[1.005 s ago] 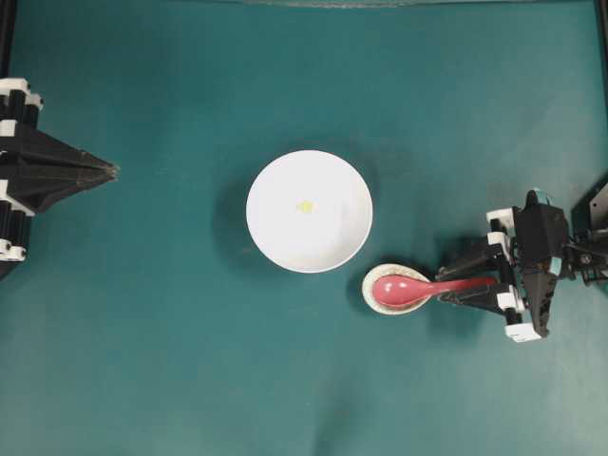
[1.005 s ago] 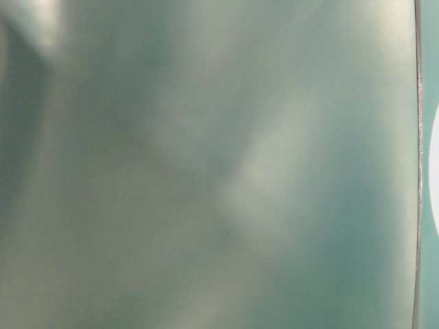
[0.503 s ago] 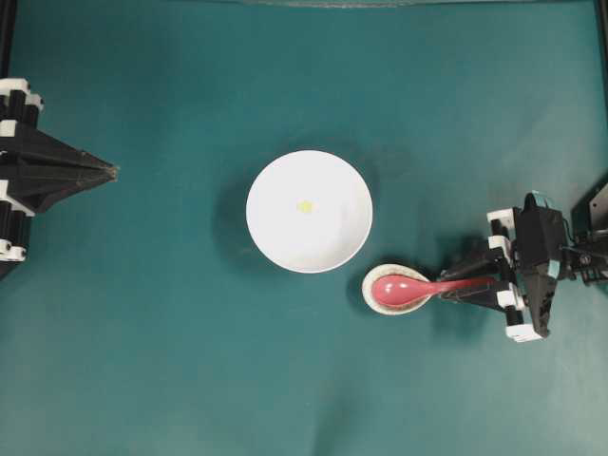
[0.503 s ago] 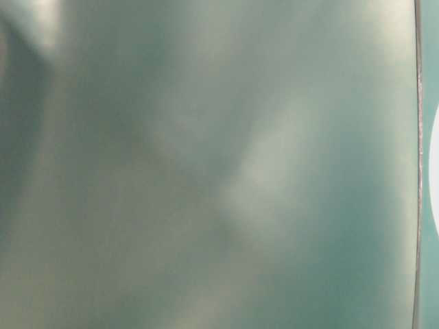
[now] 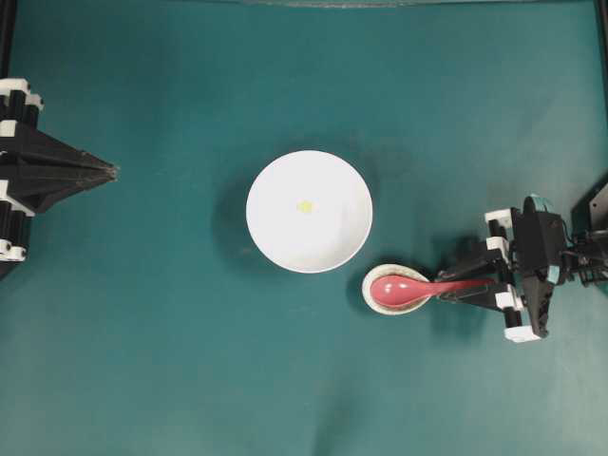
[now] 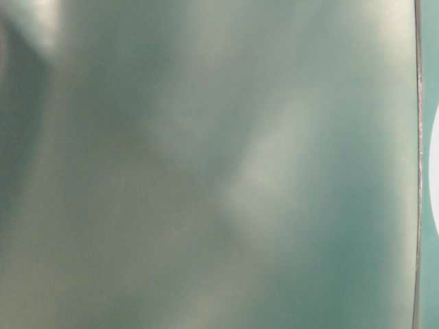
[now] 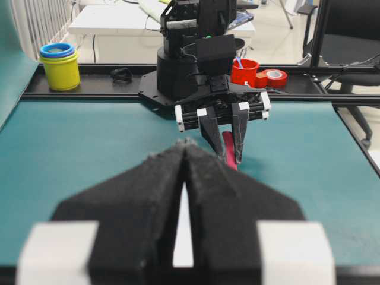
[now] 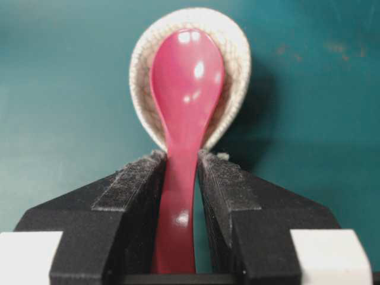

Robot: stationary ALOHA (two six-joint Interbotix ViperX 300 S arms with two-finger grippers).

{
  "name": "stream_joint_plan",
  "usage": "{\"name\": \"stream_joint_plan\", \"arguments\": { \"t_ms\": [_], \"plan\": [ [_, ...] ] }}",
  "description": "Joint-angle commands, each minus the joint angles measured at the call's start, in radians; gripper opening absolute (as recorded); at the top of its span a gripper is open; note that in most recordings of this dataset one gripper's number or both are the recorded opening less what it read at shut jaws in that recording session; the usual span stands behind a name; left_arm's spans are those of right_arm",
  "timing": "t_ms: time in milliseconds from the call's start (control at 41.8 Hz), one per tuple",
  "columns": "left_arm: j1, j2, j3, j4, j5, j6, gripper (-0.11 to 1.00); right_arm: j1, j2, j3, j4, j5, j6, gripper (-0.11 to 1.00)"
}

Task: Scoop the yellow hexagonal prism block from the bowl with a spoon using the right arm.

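**Spoon gripped by its handle; the block lies up and to the left, inside the bowl**

At the far left of the overhead view the left gripper [image 5: 112, 172] is parked, its jaws pressed together and empty, well apart from everything on the table. Toward the middle sits the bowl [image 5: 275, 247], and in it, slightly left of centre, the yellow hexagonal prism block [image 5: 305, 206] rests alone. Just beside the bowl's lower right rim is the small speckled dish [image 5: 369, 282], with the scoop of the spoon [image 5: 399, 290] lying in it. The spoon's long axis runs roughly level, scoop pointing left and handle right, straight into the right gripper [image 5: 480, 283]. The wrist view shows its jaws partly closed, both pads against the handle [image 8: 178, 208], so the spoon looks held. The right arm is clearly the nearer one. From the scoop, the block lies up and to the left, across the bowl's near rim, so the coming move probably calls for lifting the scoop clear of the dish first.
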State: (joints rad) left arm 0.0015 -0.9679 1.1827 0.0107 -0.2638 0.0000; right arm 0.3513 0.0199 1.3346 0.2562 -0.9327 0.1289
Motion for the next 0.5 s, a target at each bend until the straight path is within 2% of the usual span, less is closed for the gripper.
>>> {"name": "stream_joint_plan", "arguments": {
  "t_ms": [0,479],
  "plan": [
    [0.002,0.009,-0.023,0.003,-0.011,0.0,0.0,0.003,-0.009,-0.012,0.0,-0.005,-0.011,0.35],
    [0.002,0.009,-0.023,0.003,-0.006,0.0,0.0,0.003,-0.009,-0.012,0.0,0.002,-0.012,0.32]
  ]
}}
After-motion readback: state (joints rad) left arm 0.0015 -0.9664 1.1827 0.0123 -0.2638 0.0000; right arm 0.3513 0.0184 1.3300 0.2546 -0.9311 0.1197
